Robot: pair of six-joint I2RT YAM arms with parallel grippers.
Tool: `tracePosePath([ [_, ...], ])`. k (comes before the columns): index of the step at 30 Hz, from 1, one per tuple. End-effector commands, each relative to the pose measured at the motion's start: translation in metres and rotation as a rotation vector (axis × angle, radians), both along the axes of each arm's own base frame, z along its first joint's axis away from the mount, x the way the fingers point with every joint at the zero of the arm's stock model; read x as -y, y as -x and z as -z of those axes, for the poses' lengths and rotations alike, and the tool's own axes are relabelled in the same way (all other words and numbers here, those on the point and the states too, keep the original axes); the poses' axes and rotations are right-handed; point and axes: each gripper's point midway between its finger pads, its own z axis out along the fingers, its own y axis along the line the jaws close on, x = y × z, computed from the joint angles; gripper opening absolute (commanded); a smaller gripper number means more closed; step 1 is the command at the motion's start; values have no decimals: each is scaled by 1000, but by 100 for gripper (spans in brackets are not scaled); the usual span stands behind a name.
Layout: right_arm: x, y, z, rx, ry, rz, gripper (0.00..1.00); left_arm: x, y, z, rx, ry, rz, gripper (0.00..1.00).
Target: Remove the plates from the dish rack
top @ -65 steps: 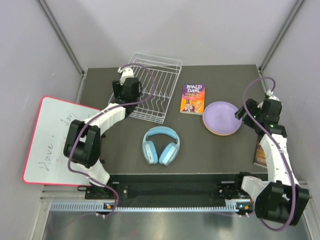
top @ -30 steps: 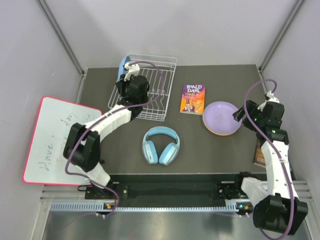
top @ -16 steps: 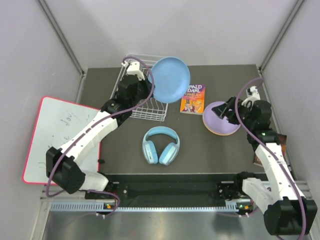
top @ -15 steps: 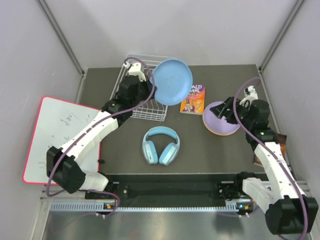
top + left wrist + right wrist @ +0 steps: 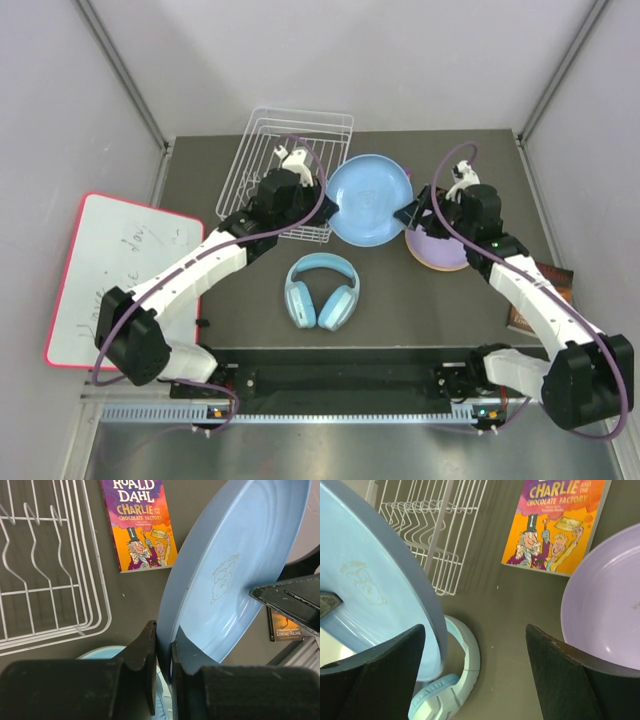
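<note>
My left gripper [image 5: 326, 200] is shut on the left rim of the light blue plate [image 5: 371, 198] and holds it tilted above the table, right of the white dish rack [image 5: 290, 165]. In the left wrist view the fingers [image 5: 150, 650] pinch the plate's [image 5: 240, 565] edge. My right gripper [image 5: 411, 214] is open at the plate's right rim. In the right wrist view [image 5: 475, 675] the blue plate's [image 5: 365, 590] edge hangs between the spread fingers, untouched. The lilac plate [image 5: 445, 243] tops a stack at the right, with an orange-pink rim under it. The rack holds no plates.
Light-blue headphones [image 5: 321, 290] lie below the held plate. A Roald Dahl book [image 5: 140, 525] lies under the plate, between the rack and the stack. Another book [image 5: 535, 300] lies at the right edge. A red-edged whiteboard [image 5: 110, 280] lies at the left.
My left arm lifted the blue plate out of the rack and carried it right and nearer, over the book. My right gripper moved left from the lilac plate to the blue plate's rim.
</note>
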Motion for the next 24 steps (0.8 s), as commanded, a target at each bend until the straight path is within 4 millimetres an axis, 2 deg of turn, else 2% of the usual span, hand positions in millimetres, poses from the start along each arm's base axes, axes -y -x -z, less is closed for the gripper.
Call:
tracePosePath([
  [1,-9,-20,-30,98,-10,1,79,13,5,-25,48,92,34,0],
  [2,-10,-21,-30,97,-10,0,66,14,6,-25,48,97,42,0],
  [4,-12,-22,-19,72,-6,-8,51,20,9,-27,53,115,77,0],
  [5,-16,-21,-20,82,-21,-35,34,22,12,-28,54,120,94,0],
  [7,-23,-19,-17,86,-51,-69,19,27,13,-27,65,132,126,0],
  [8,-30,-17,-23,104,-83,-103,7,32,19,-24,50,135,168,0],
  [9,-32,-16,-22,101,-94,-119,0,37,18,-31,84,153,198,0],
  [10,-34,-14,-20,96,-103,-133,0,42,20,-26,72,150,229,2],
  [11,-35,-12,-23,100,-111,-141,0,45,23,-24,64,149,253,10],
  [13,-28,-12,-23,98,-103,-108,0,46,22,-17,49,137,259,44],
  [14,-19,-16,-21,96,-81,-57,0,45,21,-15,45,129,251,65],
  [15,-5,-13,-18,75,-57,-7,0,41,17,-9,42,108,219,74],
  [16,6,-13,-15,60,-30,36,0,37,15,-9,54,97,205,99],
  [17,26,-18,-11,55,22,125,0,33,16,0,36,65,188,99],
  [20,81,-11,3,-7,114,297,0,7,6,9,50,-25,66,99],
  [21,108,-10,2,-12,123,374,0,-1,3,13,61,-57,33,99],
  [22,125,-3,16,-56,134,417,0,-17,-4,11,87,-93,-56,99],
  [23,136,1,21,-68,142,427,0,-26,-7,12,98,-113,-96,99],
  [24,159,4,25,-82,149,486,0,-36,-8,16,106,-147,-133,99],
])
